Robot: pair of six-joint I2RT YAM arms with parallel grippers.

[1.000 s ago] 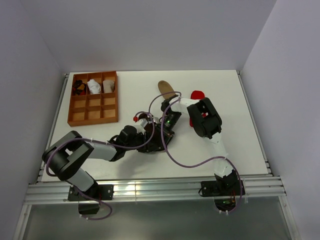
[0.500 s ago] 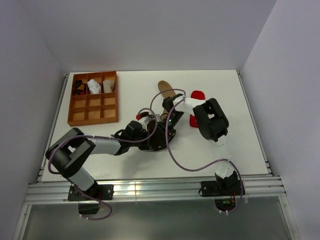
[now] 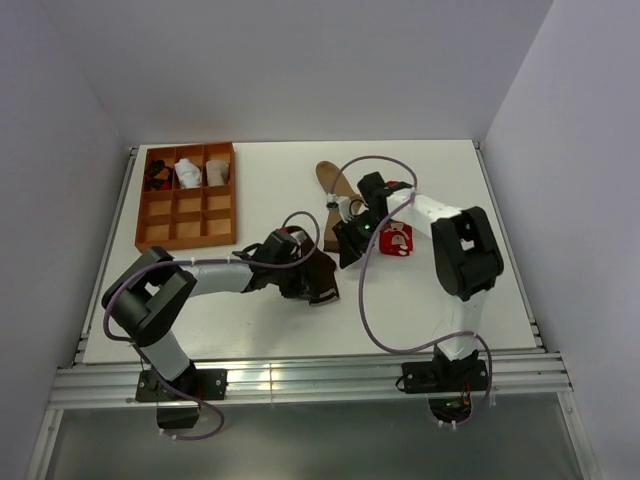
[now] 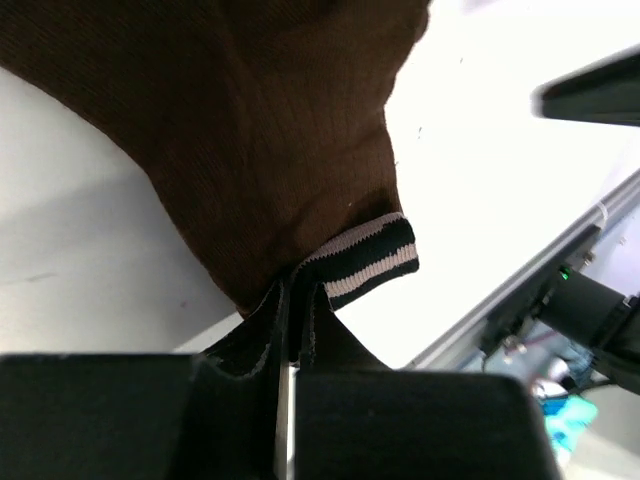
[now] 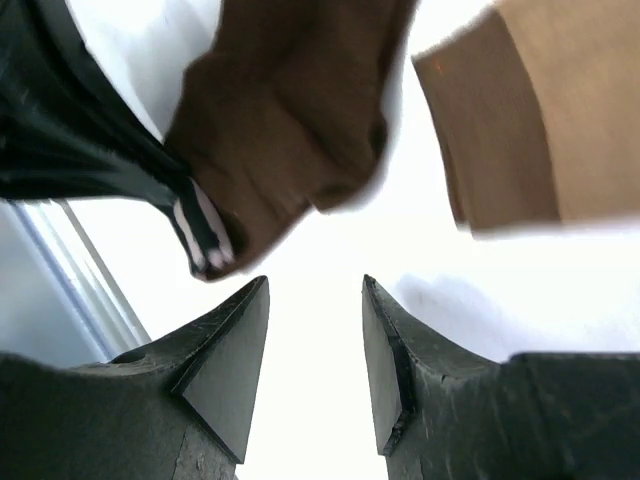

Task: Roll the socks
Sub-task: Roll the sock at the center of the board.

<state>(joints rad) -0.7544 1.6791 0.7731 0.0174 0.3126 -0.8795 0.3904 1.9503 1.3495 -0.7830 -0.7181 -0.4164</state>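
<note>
A dark brown sock (image 3: 316,276) with a black-and-white striped cuff (image 3: 325,298) lies bunched at the table's middle. My left gripper (image 3: 298,270) is shut on its fabric. In the left wrist view the jaws (image 4: 290,305) pinch the brown sock (image 4: 260,130) just beside the striped cuff (image 4: 372,260). My right gripper (image 3: 346,248) is open and empty, just right of the sock. Its wrist view (image 5: 315,295) shows bare table between the fingers, with the brown sock (image 5: 290,110) ahead on the left and a tan sock (image 5: 520,110) ahead on the right.
The tan sock (image 3: 333,183) lies flat behind the right gripper. A red sock (image 3: 396,240) lies under the right forearm. A wooden grid tray (image 3: 186,241) at the back left holds rolled socks, one black (image 3: 158,176) and two white (image 3: 189,173), in its top row.
My right gripper has drawn back from the brown sock toward the back right, and its arm has swung out. My left gripper has closed on the sock.
</note>
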